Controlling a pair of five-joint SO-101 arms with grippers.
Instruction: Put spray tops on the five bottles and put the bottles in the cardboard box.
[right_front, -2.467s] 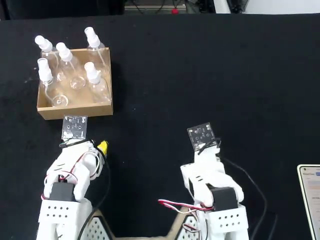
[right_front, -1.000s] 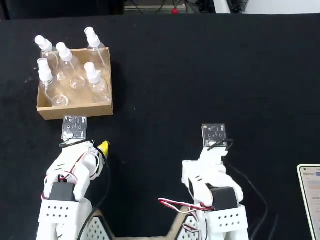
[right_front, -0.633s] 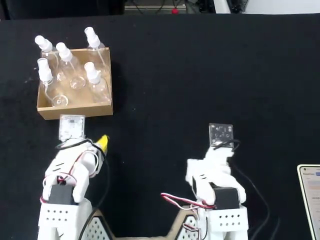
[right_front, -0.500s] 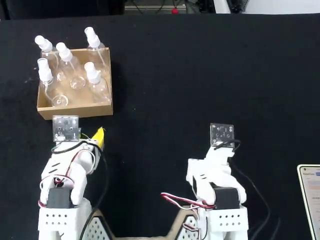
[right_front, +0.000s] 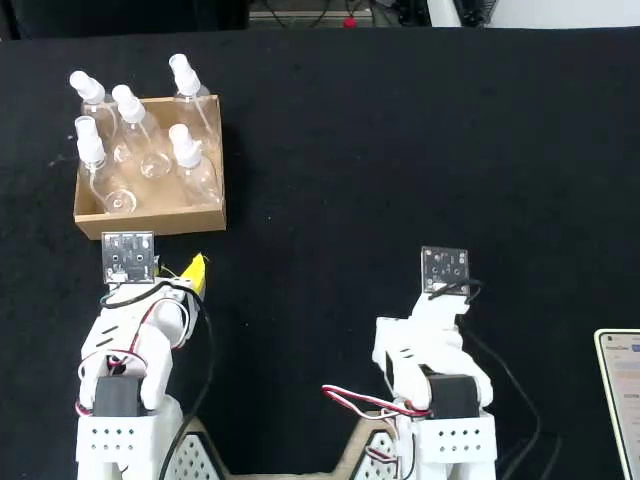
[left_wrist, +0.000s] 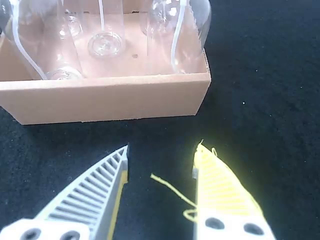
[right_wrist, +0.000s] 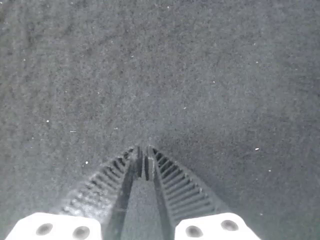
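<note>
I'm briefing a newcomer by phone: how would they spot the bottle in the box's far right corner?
On the black table, a brown cardboard box sits before the left gripper. Of five clear white-capped spray bottles inside, this bottle stands in the back corner nearest the table's middle.

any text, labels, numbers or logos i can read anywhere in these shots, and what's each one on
No text here can be read.
On the screen at the table's right edge: a few lines of print, too small to read.
On the cardboard box: plain walls, no print seen.
On the bottles: clear plastic, no labels seen.
</note>
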